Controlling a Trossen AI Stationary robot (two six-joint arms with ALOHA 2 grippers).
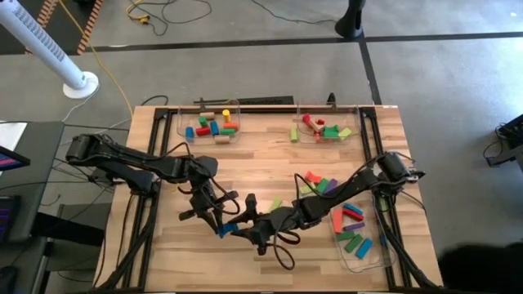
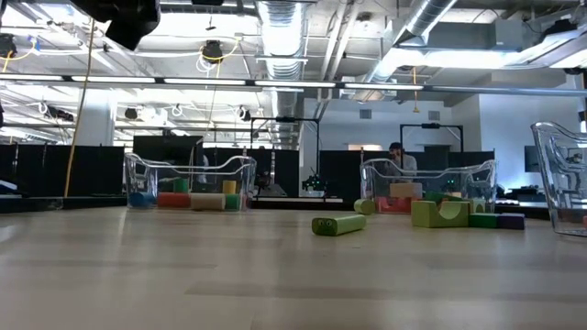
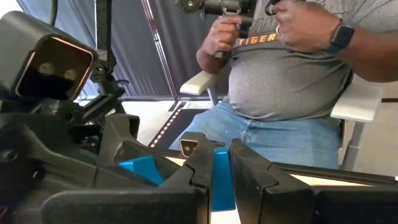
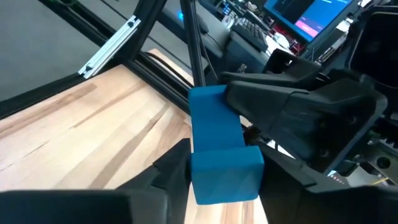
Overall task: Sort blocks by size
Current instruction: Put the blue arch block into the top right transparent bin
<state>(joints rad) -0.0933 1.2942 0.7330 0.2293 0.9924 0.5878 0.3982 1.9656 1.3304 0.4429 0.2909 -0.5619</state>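
Wooden table (image 1: 270,163), both end effectors, left (image 1: 219,224), right (image 1: 243,230), gripping one blue block (image 4: 217,146), seated person (image 3: 292,87) behind.

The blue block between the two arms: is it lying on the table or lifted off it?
Lifted. The blue block sits between the left tool and right tool, wooden tabletop visible beneath.

Three clear plastic trays (image 1: 181,124) sit on my wooden table (image 1: 270,163). Beyond it I see a seated person (image 3: 292,74) in a grey shirt, a white fan (image 1: 49,51) and floor cables (image 1: 147,15).
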